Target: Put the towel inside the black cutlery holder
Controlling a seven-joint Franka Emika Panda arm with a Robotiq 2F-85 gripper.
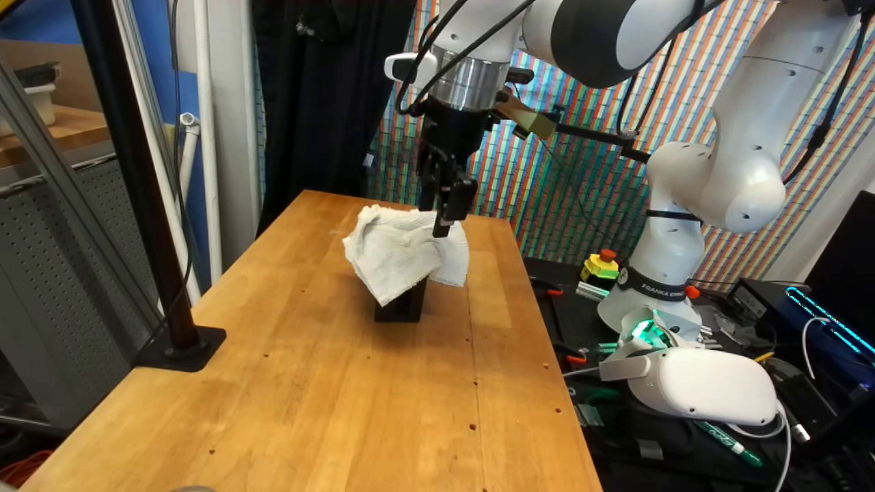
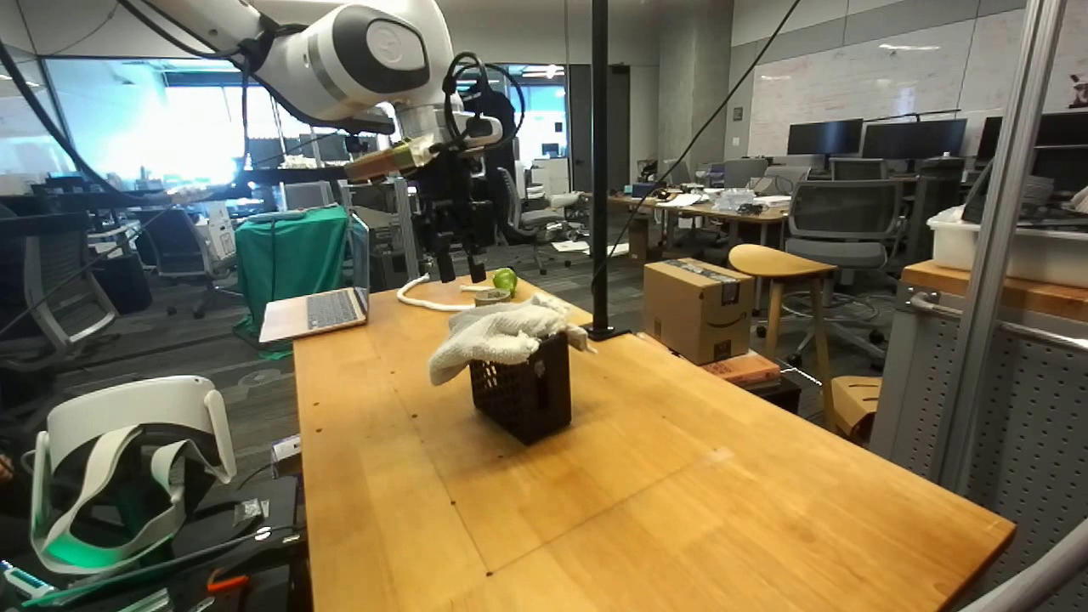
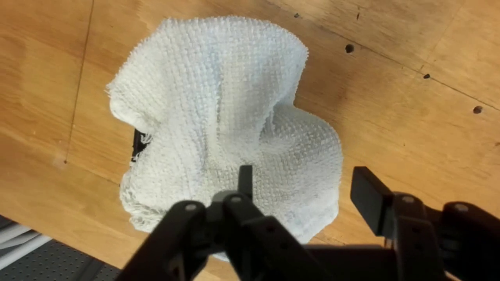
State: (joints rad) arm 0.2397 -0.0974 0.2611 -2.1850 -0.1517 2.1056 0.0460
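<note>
The white towel lies draped over the top of the black cutlery holder, with its edges hanging over the sides. In an exterior view the towel covers the mouth of the upright, perforated holder. In the wrist view the towel is creased, with a fold dipping near its middle. Only a small dark bit of the holder shows at its left edge. My gripper is open and empty above the towel, its fingers wide apart. The gripper also shows above the towel in both exterior views.
The holder stands on a wooden table. A black post rises from the table edge. In an exterior view a laptop, a green round object, a small bowl and a white cable lie toward the far end.
</note>
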